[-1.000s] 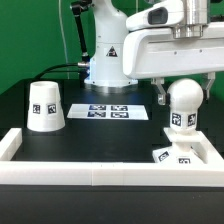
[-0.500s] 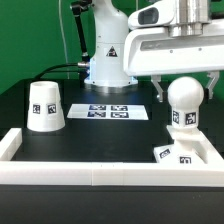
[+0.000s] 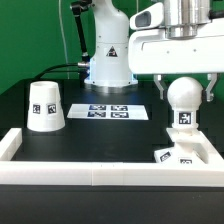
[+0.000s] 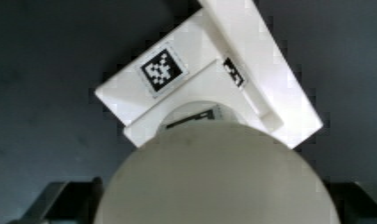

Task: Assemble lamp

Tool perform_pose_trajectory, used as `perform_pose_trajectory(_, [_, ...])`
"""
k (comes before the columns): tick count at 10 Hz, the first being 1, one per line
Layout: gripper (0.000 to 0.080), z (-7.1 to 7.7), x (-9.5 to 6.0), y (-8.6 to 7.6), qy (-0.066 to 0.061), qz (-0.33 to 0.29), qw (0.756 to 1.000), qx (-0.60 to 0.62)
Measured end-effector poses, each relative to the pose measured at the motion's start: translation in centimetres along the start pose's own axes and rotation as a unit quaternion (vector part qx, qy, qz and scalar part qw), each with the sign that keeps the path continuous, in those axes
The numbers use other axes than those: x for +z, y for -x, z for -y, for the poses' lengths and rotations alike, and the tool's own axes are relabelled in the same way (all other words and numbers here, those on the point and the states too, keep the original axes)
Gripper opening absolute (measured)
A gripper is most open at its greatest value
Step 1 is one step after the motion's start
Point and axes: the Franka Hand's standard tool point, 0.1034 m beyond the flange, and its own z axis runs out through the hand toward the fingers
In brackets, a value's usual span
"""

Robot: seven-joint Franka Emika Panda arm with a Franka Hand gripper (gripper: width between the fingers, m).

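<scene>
At the exterior view's right, inside the corner of the white rail frame (image 3: 100, 172), we note the bulb (image 3: 183, 100) standing upright over the flat square base (image 3: 172, 154). Whether its foot is seated in the base or only just above it, we cannot tell. The gripper (image 3: 186, 92) straddles the bulb's ball from above, one of the dark fingers (image 3: 160, 92) to each side. From neither view can we tell whether the pads press the ball or stand just clear of it. In the wrist view the rounded ball fills the lower middle of the picture, and the tagged base shows beyond it. We judge the bulb light, stiff, hollow plastic with a smooth, probably slippery curved top. The pads would bite best across the widest part of the ball or on the straighter neck below it, squarely, so that it does not squirt out or tip. The shade (image 3: 44, 106) stands well apart toward the exterior view's left on the black table (image 3: 100, 140), wide end down, so its inside is hidden. As containers go, the frame corner holds the base and nothing else we can make out. The marker board (image 3: 112, 111) lies flat behind, between shade and bulb.
</scene>
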Motion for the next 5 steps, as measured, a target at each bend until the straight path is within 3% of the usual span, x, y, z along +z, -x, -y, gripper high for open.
perform_pose_trajectory(4, [0.0579, 0.14, 0.0, 0.14, -0.003, 0.003, 0.997, 0.076])
perform_pose_trajectory(5, [0.0632, 0.16, 0.02, 0.18, -0.003, 0.003, 0.998, 0.069])
